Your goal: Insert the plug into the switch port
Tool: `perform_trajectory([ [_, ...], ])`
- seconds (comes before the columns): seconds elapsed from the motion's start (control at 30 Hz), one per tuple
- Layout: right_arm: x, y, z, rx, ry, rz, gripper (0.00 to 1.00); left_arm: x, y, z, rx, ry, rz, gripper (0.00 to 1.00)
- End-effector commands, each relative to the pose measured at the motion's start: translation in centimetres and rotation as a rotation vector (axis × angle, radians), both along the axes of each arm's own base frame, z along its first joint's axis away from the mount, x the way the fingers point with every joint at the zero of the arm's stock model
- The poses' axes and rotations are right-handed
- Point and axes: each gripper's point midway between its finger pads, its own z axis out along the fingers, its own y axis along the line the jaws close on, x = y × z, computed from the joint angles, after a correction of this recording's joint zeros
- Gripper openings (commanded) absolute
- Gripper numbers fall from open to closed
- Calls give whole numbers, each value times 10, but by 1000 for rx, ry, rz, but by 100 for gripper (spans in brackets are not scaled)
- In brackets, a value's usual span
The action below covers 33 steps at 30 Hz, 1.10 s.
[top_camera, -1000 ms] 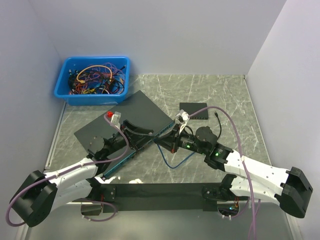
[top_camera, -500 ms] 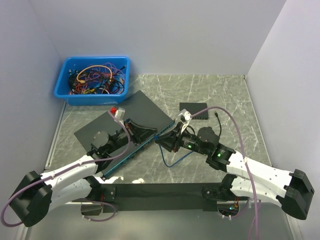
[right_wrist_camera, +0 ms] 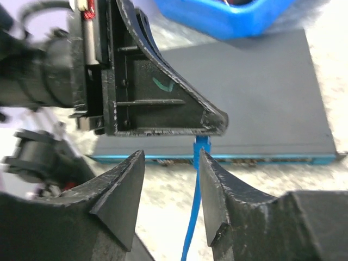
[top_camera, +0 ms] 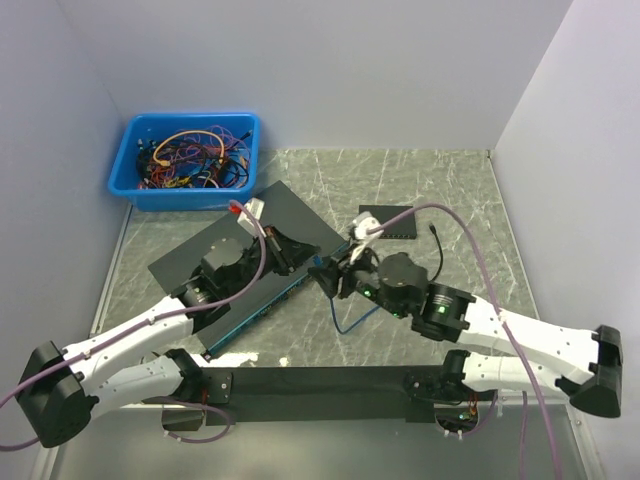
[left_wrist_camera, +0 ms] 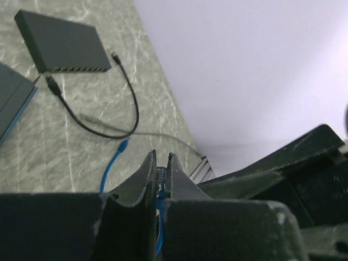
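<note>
The blue plug (left_wrist_camera: 160, 175) is pinched between the fingers of my left gripper (left_wrist_camera: 161, 159), which is shut on it. Its blue cable (right_wrist_camera: 192, 220) hangs down between the spread fingers of my right gripper (right_wrist_camera: 171, 182), which is open and grips nothing. In the top view the left gripper (top_camera: 303, 258) and right gripper (top_camera: 333, 277) meet tip to tip just off the right end of the large black switch (top_camera: 290, 215). The ports (right_wrist_camera: 228, 160) run along the switch's blue front edge, just behind the plug (right_wrist_camera: 202, 143).
A small black switch (top_camera: 390, 222) lies to the right, with a loose black cable (left_wrist_camera: 109, 111) beside it. The blue cable's free end (left_wrist_camera: 124, 144) rests on the marble table. A blue bin (top_camera: 185, 160) of tangled cables stands at the back left.
The left gripper moved toward the back and shut on the plug. The right gripper, shut on the cable a second ago, has opened and let go.
</note>
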Motion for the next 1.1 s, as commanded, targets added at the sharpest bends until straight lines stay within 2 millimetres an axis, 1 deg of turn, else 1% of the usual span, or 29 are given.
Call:
perform_trajectory([
  [0.0,15,-3,-5,-108,-41,-111,50,4,-3,5,9,19,27,0],
  [0.03,17,-3,-2,-114,-42,-125,49,4,-4,4,11,20,27,1],
  [0.07,19,0,-9,-137,-35,-134,48,5,-4,2,13,22,29,0],
  [0.1,23,-1,-10,-150,-38,-159,47,6,-3,0,17,23,38,1],
  [0.23,28,2,-14,-177,-33,-185,43,6,1,-2,29,22,51,0],
  [0.4,30,5,-15,-185,-30,-196,41,5,3,-3,34,16,57,1],
  [0.57,33,9,-22,-197,-16,-205,36,5,3,-5,36,16,55,1],
  [0.8,34,12,-29,-215,3,-212,34,4,6,-5,34,12,58,1],
  [0.9,35,11,-29,-207,6,-222,28,3,6,-6,35,13,58,1],
  [0.93,35,10,-28,-204,4,-226,23,3,6,-6,35,11,57,1],
  [1.07,35,8,-25,-187,5,-234,13,2,7,-7,35,15,57,1],
])
